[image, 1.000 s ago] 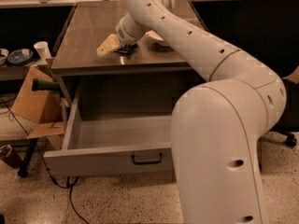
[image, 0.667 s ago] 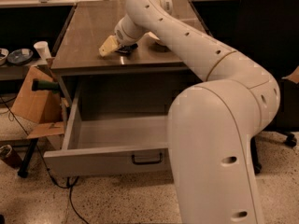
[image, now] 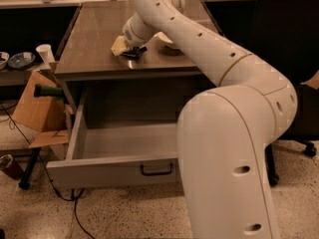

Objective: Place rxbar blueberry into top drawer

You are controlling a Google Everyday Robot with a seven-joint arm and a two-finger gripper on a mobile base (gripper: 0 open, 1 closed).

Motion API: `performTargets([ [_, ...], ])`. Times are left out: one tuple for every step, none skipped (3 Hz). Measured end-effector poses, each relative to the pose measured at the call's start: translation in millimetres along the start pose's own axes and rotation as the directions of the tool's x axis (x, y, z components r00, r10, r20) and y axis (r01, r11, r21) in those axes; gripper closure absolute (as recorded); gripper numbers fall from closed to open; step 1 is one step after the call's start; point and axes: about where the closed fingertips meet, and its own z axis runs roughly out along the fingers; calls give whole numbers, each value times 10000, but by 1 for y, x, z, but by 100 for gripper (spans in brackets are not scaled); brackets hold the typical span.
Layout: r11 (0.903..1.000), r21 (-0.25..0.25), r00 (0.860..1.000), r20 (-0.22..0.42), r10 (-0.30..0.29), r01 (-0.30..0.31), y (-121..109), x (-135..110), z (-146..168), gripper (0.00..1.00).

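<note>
Little change over the last second: gripper (image: 133,52) stays low on the table (image: 89,39), same spot at the near-centre of the top, touching or just above the surface. The arm's big elbow (image: 234,148) has drifted slightly left and now covers a bit more of the drawer's right side. Gripper tip is yellowish against a dark patch; cannot tell if it is closed on anything. rxbar blueberry cannot be separated from that patch; judged to be on the table right at the gripper, not yet lifted. top drawer (image: 99,172) is pulled out below, its visible part empty, handle (image: 157,169) facing the camera. So this looks like the grasp stage, with the carry not yet started. White bowl (image: 166,42) sits just behind the arm, near the gripper. Cardboard box (image: 35,103) and white cup (image: 46,54) are off left, well away from the gripper. Obstacle: the elbow hangs over the drawer's right half.
</note>
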Motion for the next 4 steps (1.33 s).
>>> performTargets([
  [10000, 0, 10000, 0, 0, 0, 0, -3, -4, 94],
  [9995, -49, 9995, 9, -309, 309, 8, 3, -20, 100],
  [9961, -154, 9962, 98, -869, 870, 21, 20, -62, 100],
  [9893, -525, 9905, 238, -1353, 1364, 31, 33, -103, 100],
])
